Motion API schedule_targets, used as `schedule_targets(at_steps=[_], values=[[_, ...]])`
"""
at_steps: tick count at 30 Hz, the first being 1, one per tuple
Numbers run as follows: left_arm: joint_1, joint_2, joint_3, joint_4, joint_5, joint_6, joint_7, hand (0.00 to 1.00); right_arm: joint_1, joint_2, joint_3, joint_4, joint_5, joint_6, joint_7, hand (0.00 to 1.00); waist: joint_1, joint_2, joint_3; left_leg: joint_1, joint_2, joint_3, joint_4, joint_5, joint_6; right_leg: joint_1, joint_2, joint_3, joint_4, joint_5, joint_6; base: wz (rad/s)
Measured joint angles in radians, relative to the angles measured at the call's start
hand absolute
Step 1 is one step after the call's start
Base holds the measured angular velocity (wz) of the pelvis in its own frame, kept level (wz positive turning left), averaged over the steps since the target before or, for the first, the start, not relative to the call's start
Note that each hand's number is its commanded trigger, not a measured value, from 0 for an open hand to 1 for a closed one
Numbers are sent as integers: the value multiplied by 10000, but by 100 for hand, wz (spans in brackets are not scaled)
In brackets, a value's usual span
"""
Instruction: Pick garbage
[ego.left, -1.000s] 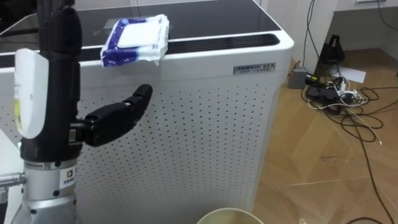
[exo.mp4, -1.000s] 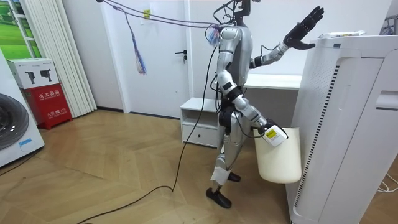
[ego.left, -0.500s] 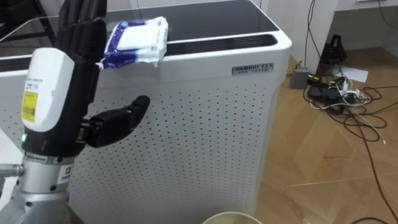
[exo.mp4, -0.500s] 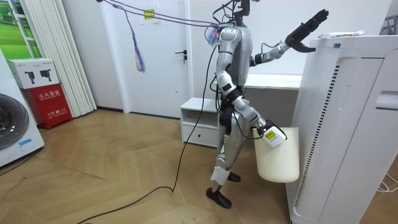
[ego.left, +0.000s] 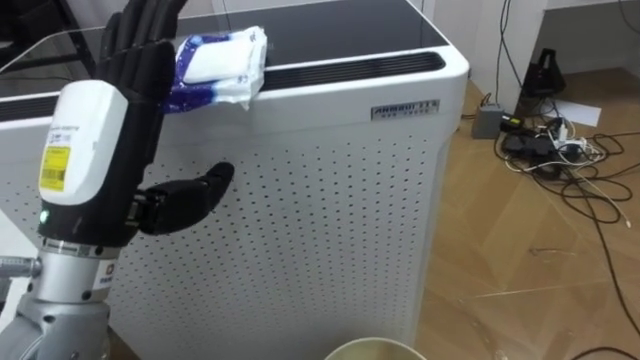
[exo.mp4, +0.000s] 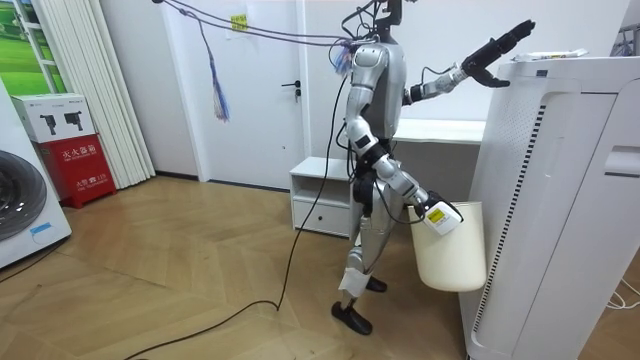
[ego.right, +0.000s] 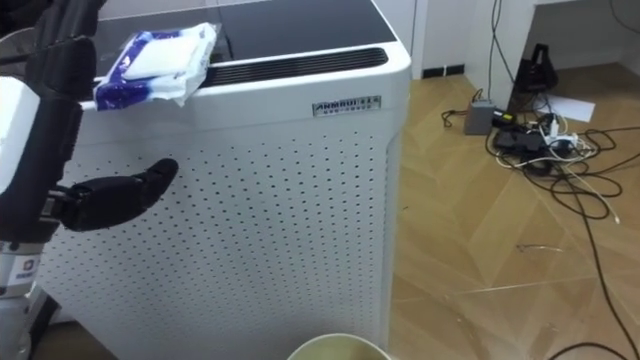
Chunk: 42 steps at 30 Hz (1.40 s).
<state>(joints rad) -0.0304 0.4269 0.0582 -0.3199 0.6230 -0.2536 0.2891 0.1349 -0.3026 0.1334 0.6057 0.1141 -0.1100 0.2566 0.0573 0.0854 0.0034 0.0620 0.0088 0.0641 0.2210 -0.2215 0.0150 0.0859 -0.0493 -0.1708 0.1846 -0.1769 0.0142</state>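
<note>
Unit (ego.left: 300, 200) top edge carries wipes pack (ego.left: 222, 62) beside left robot hand (ego.left: 118, 95).

this is looking like a home-style room being used as a robot test space: a washing machine (exo.mp4: 20, 210) is standing on wood flooring (exo.mp4: 180, 285), a white door (exo.mp4: 285, 100) and a low drawer cabinet (exo.mp4: 322, 200) are sitting behind, and loose cables (ego.left: 545, 150) are sprawling beside a tall air purifier (ego.left: 320, 220).

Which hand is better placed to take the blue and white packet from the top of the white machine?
The left hand: it is raised and open, close beside the packet on the machine top's edge. The right hand is low, at the white bin.
</note>
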Motion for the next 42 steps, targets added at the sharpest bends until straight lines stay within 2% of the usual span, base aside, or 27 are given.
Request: schedule_targets(at_steps=[2,5,9,16,19,21,23,26,30,31,32,33,37,42], values=[[-3,142,78,0,14,150,-167,0,101,-88,0,-226,0,28,93,100,-44,69,-29,5,0,12,-3,3,5,-12,2,29,5,0,0,0],[-3,501,71,43,25,317,-397,0,108,-207,3,-369,14,40,153,100,-51,102,-21,19,-2,29,-3,9,11,-5,2,54,15,0,0,0],[-3,717,70,51,23,570,-723,0,109,-235,4,-397,35,58,84,100,-98,109,-3,35,-5,36,-4,13,15,4,-5,68,23,0,1,0],[-3,1000,69,61,26,949,-1374,0,107,-374,12,-676,35,223,77,100,-189,265,122,0,-6,61,-37,17,19,-54,-6,94,30,-1,4,0],[-56,1037,74,44,13,1016,-1642,0,119,-444,19,-683,83,241,78,100,-200,314,109,-53,-8,65,-69,17,18,-131,-5,100,26,-4,8,0],[-121,1241,74,19,28,1011,-1750,0,120,-489,18,-682,149,284,77,100,-150,316,108,-69,-5,78,-77,19,17,-159,0,174,23,-4,8,0],[-156,1573,74,-3,57,1026,-1924,0,120,-494,18,-682,306,344,78,100,-141,315,107,-60,-5,94,-82,19,17,-158,-1,190,21,-4,8,0],[-171,1794,74,-9,74,1079,-2146,0,140,-491,19,-682,469,390,86,100,-185,318,105,-31,-5,137,-92,20,19,-144,-1,190,25,-2,9,-3],[-174,1815,75,-25,115,1245,-2398,0,140,-493,19,-680,466,470,57,100,-240,333,94,-12,0,160,-88,25,25,-135,4,215,32,2,15,-1],[-190,1831,75,-25,153,1266,-2490,25,153,-493,19,-676,464,479,55,100,-247,335,93,-15,-1,160,-88,30,25,-135,4,214,32,4,17,0],[-209,1833,74,-25,156,1303,-2593,80,170,-493,19,-676,463,481,52,100,-248,346,85,-15,-2,160,-88,33,27,-135,4,215,32,5,18,0],[-210,1834,78,-25,180,1317,-2628,100,183,-493,18,-676,438,481,52,100,-229,354,80,-14,-2,163,-88,33,28,-135,4,215,34,5,19,0],[-220,1838,142,-33,275,1347,-3032,100,340,-494,17,-676,350,481,69,100,-240,413,39,-13,-1,165,-88,33,28,-136,4,215,35,5,19,0],[-266,1844,476,-428,252,1409,-3051,100,483,-500,17,-676,347,527,72,100,-222,428,29,23,-6,163,-89,45,36,-109,-7,205,57,5,19,0]])
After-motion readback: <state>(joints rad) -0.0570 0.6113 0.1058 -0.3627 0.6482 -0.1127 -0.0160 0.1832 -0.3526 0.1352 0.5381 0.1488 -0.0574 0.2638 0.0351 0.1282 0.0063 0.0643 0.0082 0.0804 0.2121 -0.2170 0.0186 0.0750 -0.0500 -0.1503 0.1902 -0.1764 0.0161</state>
